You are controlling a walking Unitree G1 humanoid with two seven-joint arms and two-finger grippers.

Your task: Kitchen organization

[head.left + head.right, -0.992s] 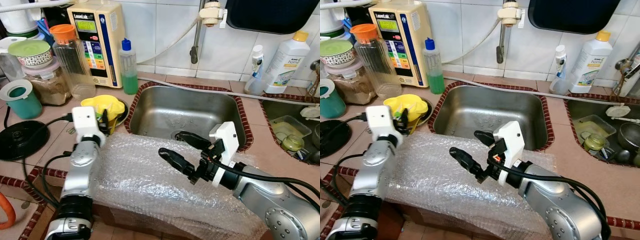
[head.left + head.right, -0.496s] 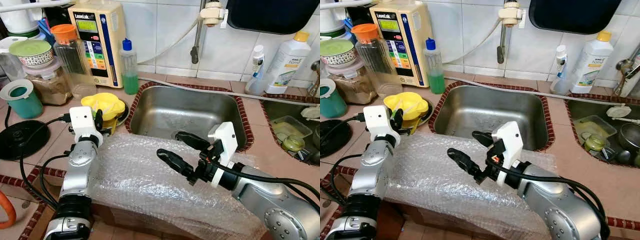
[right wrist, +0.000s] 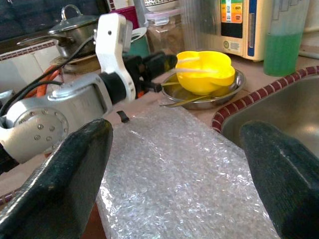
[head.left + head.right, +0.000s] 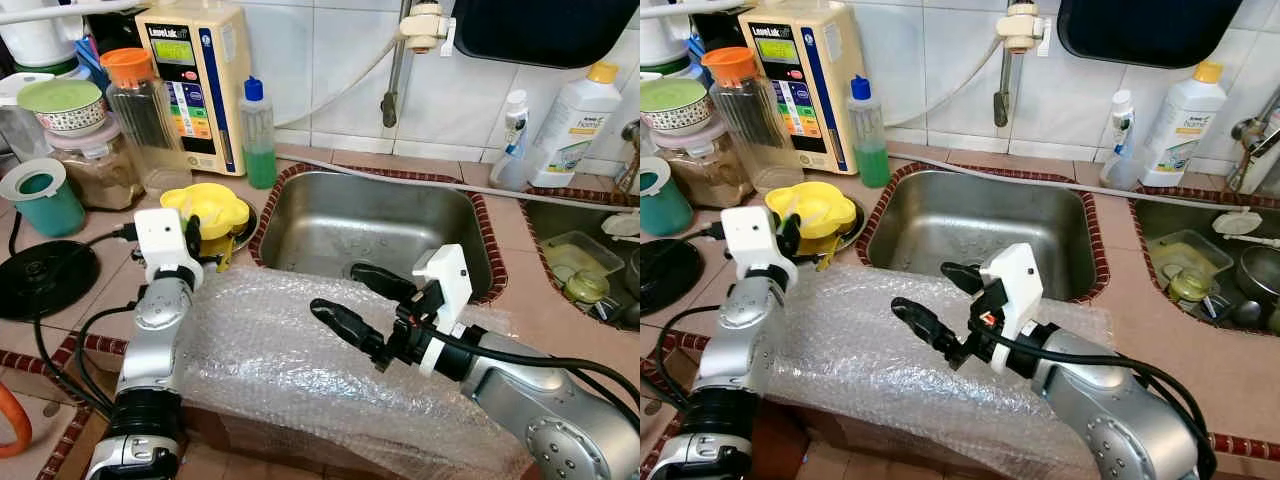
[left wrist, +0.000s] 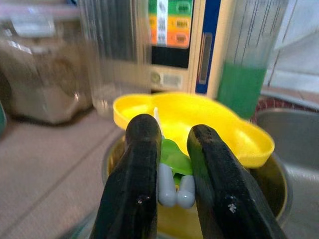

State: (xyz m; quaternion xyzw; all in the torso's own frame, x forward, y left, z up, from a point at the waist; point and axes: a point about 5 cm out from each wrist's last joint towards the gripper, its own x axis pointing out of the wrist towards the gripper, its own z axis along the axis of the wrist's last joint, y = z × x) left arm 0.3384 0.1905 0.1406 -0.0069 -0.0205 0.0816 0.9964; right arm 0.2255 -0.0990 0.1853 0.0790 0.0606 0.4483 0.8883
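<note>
A yellow bowl [image 4: 205, 205] sits in a shallow metal dish [image 4: 243, 228] on the counter, left of the steel sink [image 4: 370, 225]. My left gripper [image 5: 169, 137] is at the bowl's near rim. It is shut on a utensil [image 5: 172, 186] with pale handles and a green part, which reaches over the bowl. My right gripper [image 4: 338, 288] hovers open over the sheet of bubble wrap [image 4: 270, 350] in front of the sink, with nothing between its fingers.
Behind the bowl stand a water machine [image 4: 195, 80], a green soap bottle [image 4: 258, 130], jars [image 4: 140, 120] and a teal cup [image 4: 42, 200]. A black kettle base [image 4: 40, 278] lies at the far left. Cleaner bottles [image 4: 570, 120] and a second basin with dishes [image 4: 585, 275] are on the right.
My left gripper has turned a little and moved slightly to the left. The right gripper has edged slightly to the left over the bubble wrap.
</note>
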